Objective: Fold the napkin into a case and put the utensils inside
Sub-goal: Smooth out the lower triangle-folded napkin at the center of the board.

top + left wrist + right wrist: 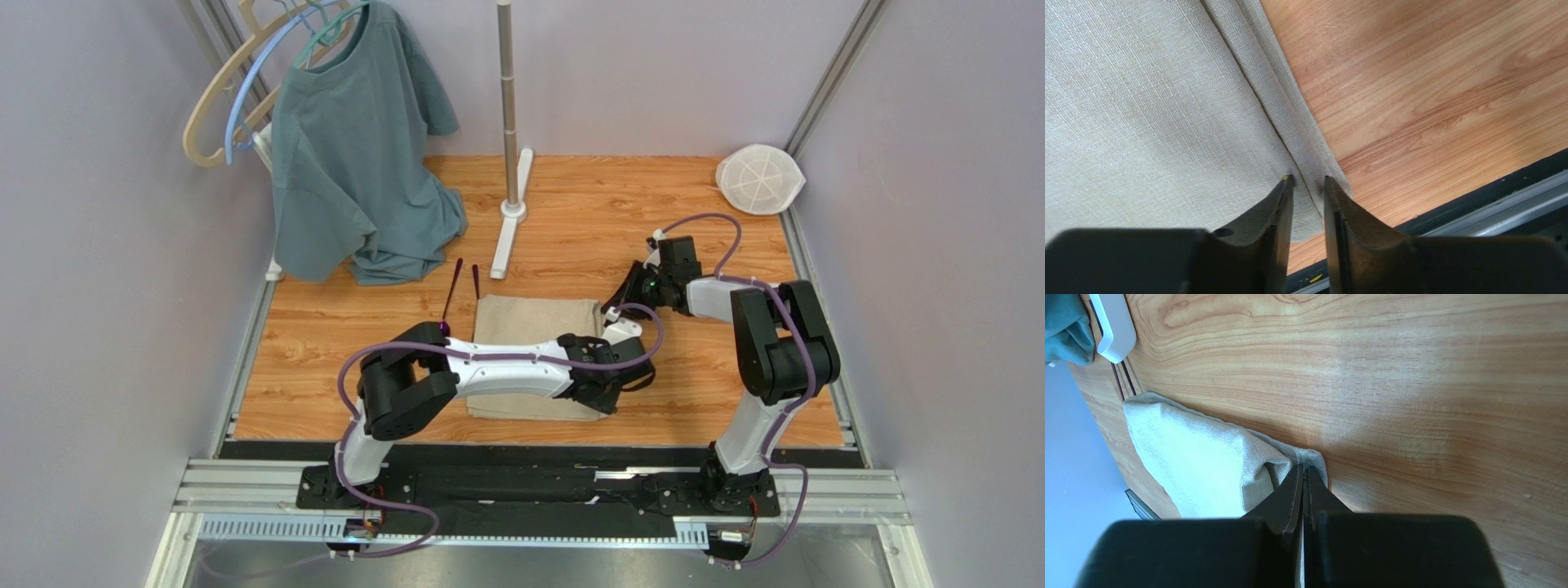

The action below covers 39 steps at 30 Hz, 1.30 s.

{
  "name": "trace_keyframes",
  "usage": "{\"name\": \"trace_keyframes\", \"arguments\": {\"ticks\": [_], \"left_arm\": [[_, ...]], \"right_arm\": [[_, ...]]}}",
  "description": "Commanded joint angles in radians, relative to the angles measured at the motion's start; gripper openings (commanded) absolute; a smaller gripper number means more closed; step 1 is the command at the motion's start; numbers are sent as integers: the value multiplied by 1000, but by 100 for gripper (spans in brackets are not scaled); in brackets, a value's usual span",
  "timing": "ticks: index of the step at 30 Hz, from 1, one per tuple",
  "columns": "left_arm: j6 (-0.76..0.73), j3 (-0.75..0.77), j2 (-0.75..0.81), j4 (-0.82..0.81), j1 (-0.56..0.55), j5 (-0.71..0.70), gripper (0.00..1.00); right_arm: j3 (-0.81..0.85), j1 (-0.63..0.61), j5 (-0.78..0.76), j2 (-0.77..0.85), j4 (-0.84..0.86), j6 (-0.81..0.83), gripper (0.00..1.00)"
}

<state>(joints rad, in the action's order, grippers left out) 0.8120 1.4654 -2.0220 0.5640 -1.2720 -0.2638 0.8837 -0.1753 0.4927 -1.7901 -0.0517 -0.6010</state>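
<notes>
The beige napkin (pixel 534 355) lies folded into an oblong on the wooden table, partly under my left arm. My left gripper (pixel 620 368) is at its near right corner. In the left wrist view its tips (pixel 1309 179) stand narrowly apart, astride the napkin's (pixel 1155 110) folded right edge, not pinching it. My right gripper (pixel 617 310) is at the far right corner. In the right wrist view it (pixel 1304 468) is shut on the bunched corner of the napkin (pixel 1198 459). Two spoons (pixel 456 288) with dark handles lie just left of the napkin's far end, one purple bowl (pixel 439 328) showing.
A grey-green T-shirt (pixel 356 159) hangs from hangers (pixel 245 86) at the back left. A metal pole (pixel 505 98) on a white base (pixel 509 233) stands behind the napkin. A white mesh disc (pixel 758 178) leans at the back right. A black rail (pixel 540 453) runs along the table's near edge.
</notes>
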Motion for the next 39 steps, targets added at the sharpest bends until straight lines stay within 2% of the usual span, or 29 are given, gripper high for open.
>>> {"name": "trace_keyframes", "arguments": {"ticks": [1,9,13,21,23,24,25,27,28,30,32,35,37,39], "left_arm": [[7,3,15,-16,-12,14,24],[12,-42,78,-21,-24,18,4],[26,-59,106,-21,-33,29,0],[12,-40,75,-35,-46,28,0],[0,-31,74,-32,-46,20,8],[-7,-34,80,-33,-46,9,18],[-11,-36,95,-32,-46,2,35],[-39,-53,124,-44,-46,-26,49],[-53,-56,156,-46,-44,-38,59],[-89,-63,213,-39,-30,-57,65],[-115,-83,253,-51,9,-51,66],[-152,-125,324,-97,97,-19,61],[-172,-125,330,-121,152,26,54],[-180,-117,316,-157,229,92,53]], "right_arm": [[11,-1,-22,-20,6,9,0],[17,-1,-32,-26,4,7,0],[17,0,-32,-28,6,6,0],[18,-1,-25,-32,10,0,0],[17,-1,-20,-29,6,0,0],[17,-1,-17,-23,3,0,0],[17,-1,-17,-19,0,-2,0],[26,-1,-13,-3,-14,-2,0],[32,-1,-8,3,-37,-3,0],[56,-1,3,21,-65,0,0],[80,-1,0,57,-129,4,2],[126,-1,-34,119,-230,23,23],[170,0,-63,150,-330,53,28],[192,5,-106,199,-384,72,35]]}}
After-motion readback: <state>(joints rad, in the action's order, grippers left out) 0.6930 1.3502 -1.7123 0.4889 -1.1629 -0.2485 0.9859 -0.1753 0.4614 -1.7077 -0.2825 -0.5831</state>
